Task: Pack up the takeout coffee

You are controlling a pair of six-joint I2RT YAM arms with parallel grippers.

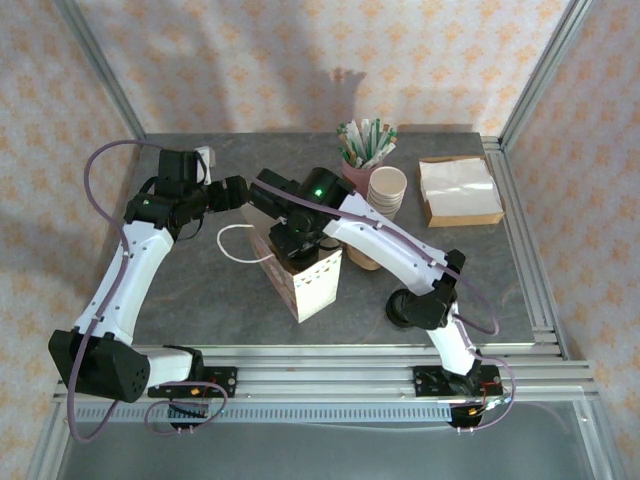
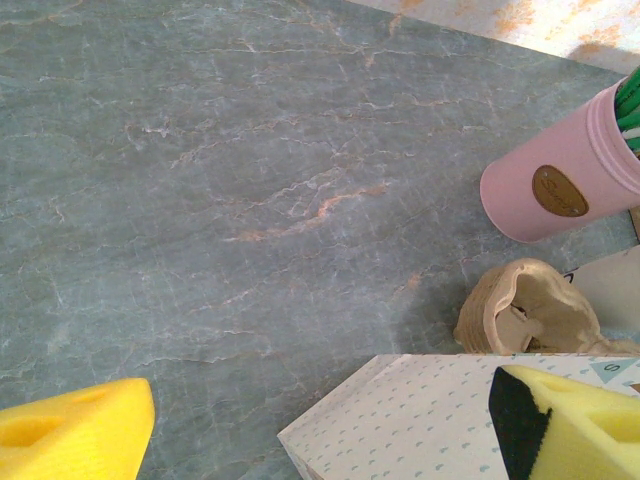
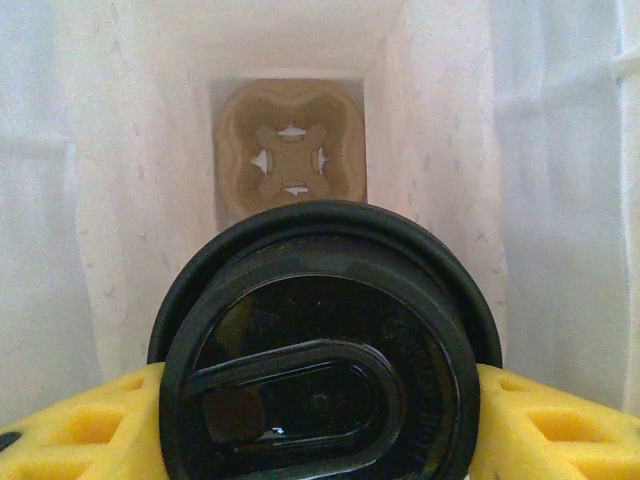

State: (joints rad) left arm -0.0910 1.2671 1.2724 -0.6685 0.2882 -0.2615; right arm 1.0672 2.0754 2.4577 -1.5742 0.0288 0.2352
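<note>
Black plastic marks the lid of the takeout coffee (image 3: 320, 350), which sits clamped between the yellow fingers (image 3: 80, 425) of the right gripper (image 3: 320, 425), one pad pressed to each side of the cup. The cup hangs inside the white paper bag (image 3: 440, 150), above the brown pulp carrier (image 3: 290, 150) that lies on the bag's floor. The left gripper (image 2: 320, 430) hovers with its jaws apart and empty over the grey table (image 2: 200, 200), beside the bag's outer wall.
</note>
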